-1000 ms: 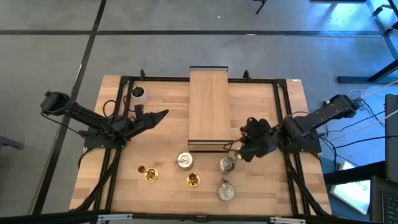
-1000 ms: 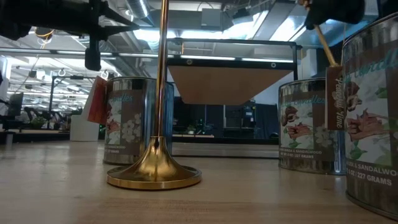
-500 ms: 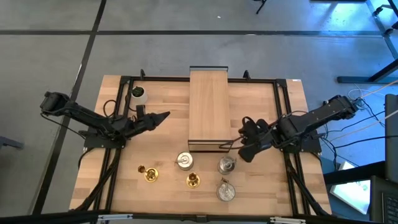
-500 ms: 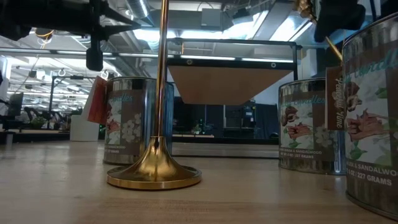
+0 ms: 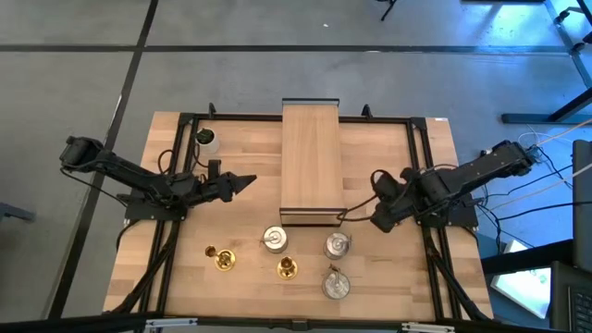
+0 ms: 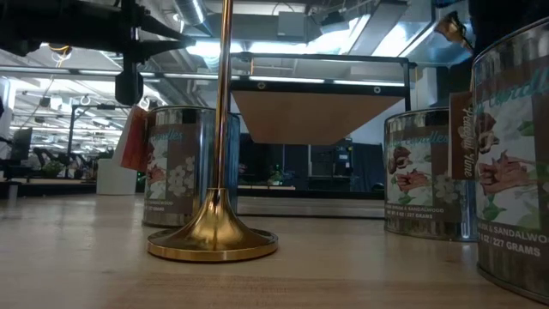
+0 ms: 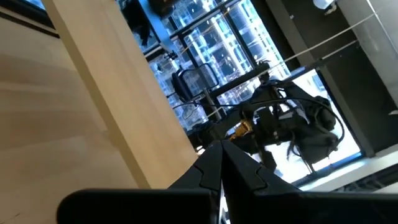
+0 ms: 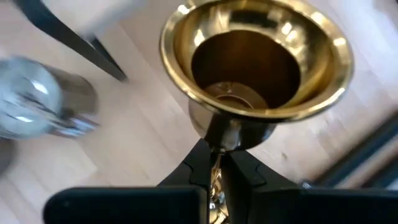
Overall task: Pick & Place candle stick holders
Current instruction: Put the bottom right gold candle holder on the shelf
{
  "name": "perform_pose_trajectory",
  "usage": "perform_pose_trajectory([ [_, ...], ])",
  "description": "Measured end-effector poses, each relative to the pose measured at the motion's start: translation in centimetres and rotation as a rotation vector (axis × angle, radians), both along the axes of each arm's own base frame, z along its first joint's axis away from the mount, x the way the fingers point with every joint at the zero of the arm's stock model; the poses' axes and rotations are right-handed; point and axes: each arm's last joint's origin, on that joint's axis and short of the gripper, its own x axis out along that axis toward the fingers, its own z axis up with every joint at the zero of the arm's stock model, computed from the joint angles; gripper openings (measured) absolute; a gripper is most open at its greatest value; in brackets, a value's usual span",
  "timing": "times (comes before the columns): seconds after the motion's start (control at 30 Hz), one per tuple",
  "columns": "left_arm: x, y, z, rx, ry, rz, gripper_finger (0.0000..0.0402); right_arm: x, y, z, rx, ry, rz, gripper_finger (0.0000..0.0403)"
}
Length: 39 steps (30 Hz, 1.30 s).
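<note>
Left gripper pressed together, empty, over bare table left of the wooden box. Along the front: two brass holders, and three silver candle tins, one standing between them and two to their right. Right gripper, just right of the box's front corner, pinching a third brass holder by its stem, off the table.
</note>
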Motion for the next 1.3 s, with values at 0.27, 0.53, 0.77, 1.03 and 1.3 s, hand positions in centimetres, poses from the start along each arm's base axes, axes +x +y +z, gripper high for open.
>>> perform_pose_trajectory([
  [0.27, 0.0, 0.0, -0.1, 0.004, 0.011, 0.006, 0.0001, 0.0, -0.6, 1.1, 0.01, -0.158, -0.07, 0.002],
  [0.53, -0.1, 0.1, 0.7, -0.031, -0.078, 0.036, 0.0001, 0.6, -2.9, 3.9, 0.075, -0.496, -0.168, 0.002],
  [0.77, 1.1, 1.1, 4.9, 0.131, -0.151, -0.002, 0.0001, 0.8, -4.9, 6.8, 0.107, -0.694, -0.156, 0.002],
  [1.03, 4.6, 3.1, 10.2, 0.315, 0.002, -0.1, 0.0001, -0.2, -6.5, 11.7, 0.021, -0.767, -0.101, 0.002],
  [1.3, 9.1, 6.6, 14.1, 0.526, 0.147, -0.136, 0.0001, -0.3, -7.9, 14.9, -0.098, -0.767, -0.053, 0.002],
])
